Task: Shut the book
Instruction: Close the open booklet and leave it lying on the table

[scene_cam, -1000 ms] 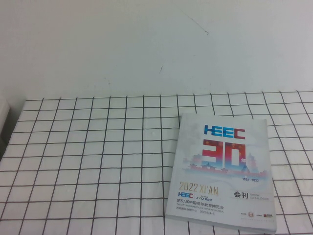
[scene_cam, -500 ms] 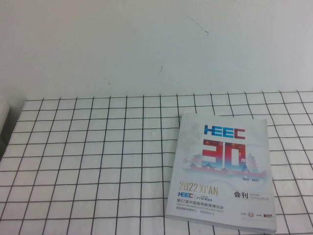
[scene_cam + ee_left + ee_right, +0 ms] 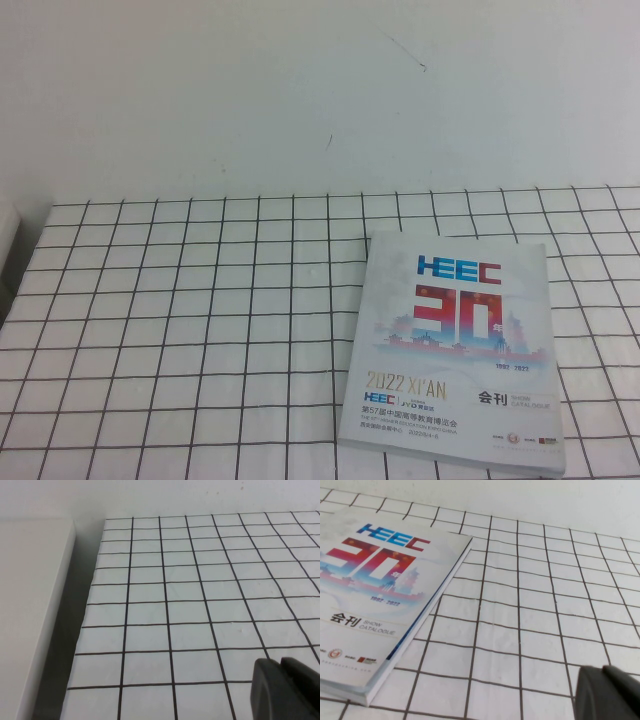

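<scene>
A closed book (image 3: 458, 352) with a pale cover reading "HEEC 30" lies flat on the gridded cloth, right of centre in the high view. The right wrist view shows the same book (image 3: 375, 590), front cover up, page edge toward the open cloth. Neither arm appears in the high view. My left gripper (image 3: 281, 666) hangs over bare cloth near the table's left side, its two dark fingers pressed together. My right gripper (image 3: 602, 672) hovers over bare cloth beside the book, apart from it, fingers together with nothing held.
A white cloth with a black grid (image 3: 200, 300) covers the table. A white wall (image 3: 300, 90) stands behind it. A pale flat surface (image 3: 30, 605) lies beyond the table's left edge, with a dark gap between them.
</scene>
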Motion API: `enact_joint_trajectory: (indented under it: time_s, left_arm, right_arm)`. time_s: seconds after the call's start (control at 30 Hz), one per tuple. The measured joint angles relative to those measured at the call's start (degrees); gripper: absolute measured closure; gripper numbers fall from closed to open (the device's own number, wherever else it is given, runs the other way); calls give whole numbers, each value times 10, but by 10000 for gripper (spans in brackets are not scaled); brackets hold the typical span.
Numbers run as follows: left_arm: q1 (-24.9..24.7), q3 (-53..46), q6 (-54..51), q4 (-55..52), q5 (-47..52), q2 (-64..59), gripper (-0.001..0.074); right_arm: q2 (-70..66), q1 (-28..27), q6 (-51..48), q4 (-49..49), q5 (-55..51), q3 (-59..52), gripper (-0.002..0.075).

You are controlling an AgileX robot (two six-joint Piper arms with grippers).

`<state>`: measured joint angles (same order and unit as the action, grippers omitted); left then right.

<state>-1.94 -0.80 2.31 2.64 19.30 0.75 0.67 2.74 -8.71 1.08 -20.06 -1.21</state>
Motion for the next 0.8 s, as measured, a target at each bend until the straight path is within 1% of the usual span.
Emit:
enact_joint_trajectory:
  time_s: [0.17, 0.33, 0.47, 0.8]
  left_arm:
    - [0, 0, 0, 0, 0, 0, 739]
    - [0, 0, 0, 0, 0, 0, 739]
    - [0, 0, 0, 0, 0, 0, 739]
    - [0, 0, 0, 0, 0, 0, 739]
  right_arm:
    - [0, 0, 1, 0, 0, 0, 729]
    - [0, 0, 44, 0, 0, 0, 729]
    - [0, 0, 58, 0, 0, 0, 729]
    - [0, -4, 24, 0, -1, 0, 729]
